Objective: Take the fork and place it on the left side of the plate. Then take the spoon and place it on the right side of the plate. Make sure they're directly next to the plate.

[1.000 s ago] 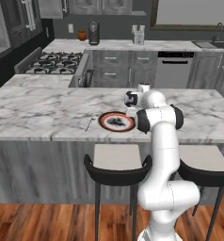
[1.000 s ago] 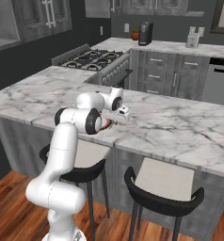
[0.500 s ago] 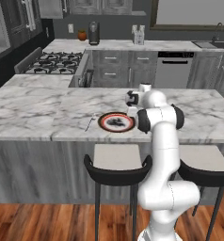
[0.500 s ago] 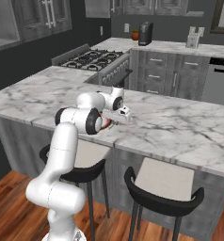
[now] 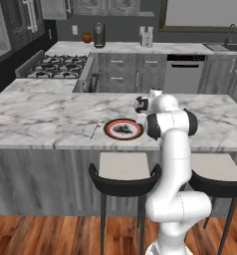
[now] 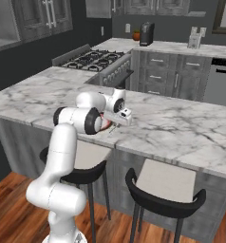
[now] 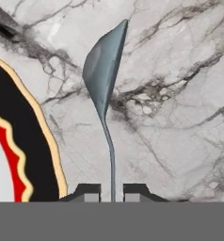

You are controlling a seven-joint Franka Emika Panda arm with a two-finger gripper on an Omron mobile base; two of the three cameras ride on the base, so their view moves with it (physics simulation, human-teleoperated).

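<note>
Clearly the spoon (image 7: 104, 80) lies on the marble counter (image 7: 180, 94) just beside the plate (image 7: 20, 141), its thin handle running between the gripper (image 7: 112, 192) tips, which stand narrowly apart around it. Stiff, light and slick, the metal likely suits a mid-handle pinch. The fork (image 5: 95, 130) rests left of the plate.

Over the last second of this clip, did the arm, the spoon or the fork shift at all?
Only the arm shifted slightly. The gripper stays low over the counter just right of the plate, with the spoon handle running between its fingertips; it is not clamped. The fork remains on the counter at the plate's left.
</note>
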